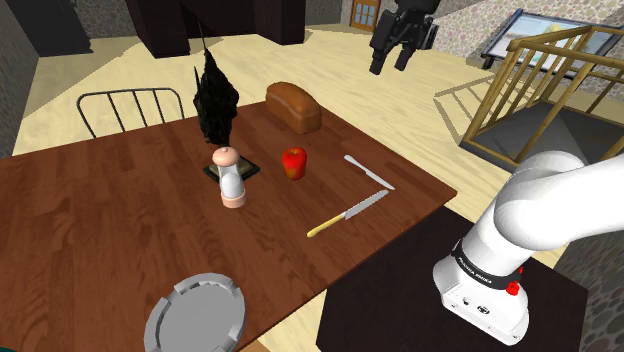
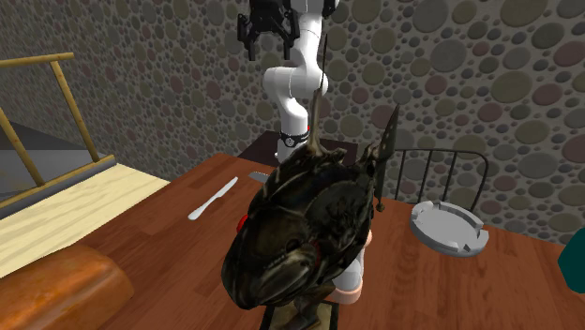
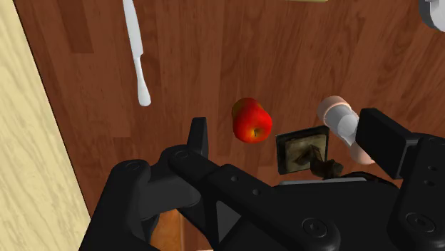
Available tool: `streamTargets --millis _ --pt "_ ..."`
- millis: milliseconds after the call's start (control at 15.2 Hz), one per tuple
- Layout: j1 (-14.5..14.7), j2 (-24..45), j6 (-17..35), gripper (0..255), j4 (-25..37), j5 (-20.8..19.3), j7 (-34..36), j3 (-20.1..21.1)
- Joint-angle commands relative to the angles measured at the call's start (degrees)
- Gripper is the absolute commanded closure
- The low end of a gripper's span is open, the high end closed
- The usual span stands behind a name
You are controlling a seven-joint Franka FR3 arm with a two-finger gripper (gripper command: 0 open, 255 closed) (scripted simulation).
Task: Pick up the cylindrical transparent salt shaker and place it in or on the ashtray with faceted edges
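Reading the shoulder view from its left: a grey ashtray (image 1: 195,315) with a notched, faceted rim is sitting at the near corner of the brown table (image 1: 90,220), bare inside. Next, a dark fish figure (image 1: 214,95) is rising from a square base (image 1: 248,170), and the salt shaker (image 1: 232,180) is standing upright just in front of that base, its clear body capped pink at top and bottom. Further right, an apple (image 1: 294,162) is resting near the shaker but apart from it, a bread loaf (image 1: 295,107) is lying behind the apple, and a yellow-handled knife (image 1: 348,213) and a white knife (image 1: 368,172) are lying toward the table's edge. Last, the gripper (image 1: 391,62) is hanging high above the table, its jaws spread and holding nothing.

The relation governing the coming move: the shaker is standing well apart from the jaws, below them and toward the shoulder view's left, with its long axis vertical. By this reading, the approach is calling for a long descent past the apple, with the fingers straddling the clear body from its sides. The fish figure is crowding the shaker's far side, so clearance there is looking tight. The ashtray is waiting well apart from the shaker, toward the near edge.
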Motion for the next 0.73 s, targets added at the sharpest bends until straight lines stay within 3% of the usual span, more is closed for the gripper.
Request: streamTargets --millis 0,660 --pt "0.0 0.0 0.0 0 0.0 0.0 0.0 0.0" --pt "1.34 15.84 12.58 0 2.18 3.94 8.7 8.16"
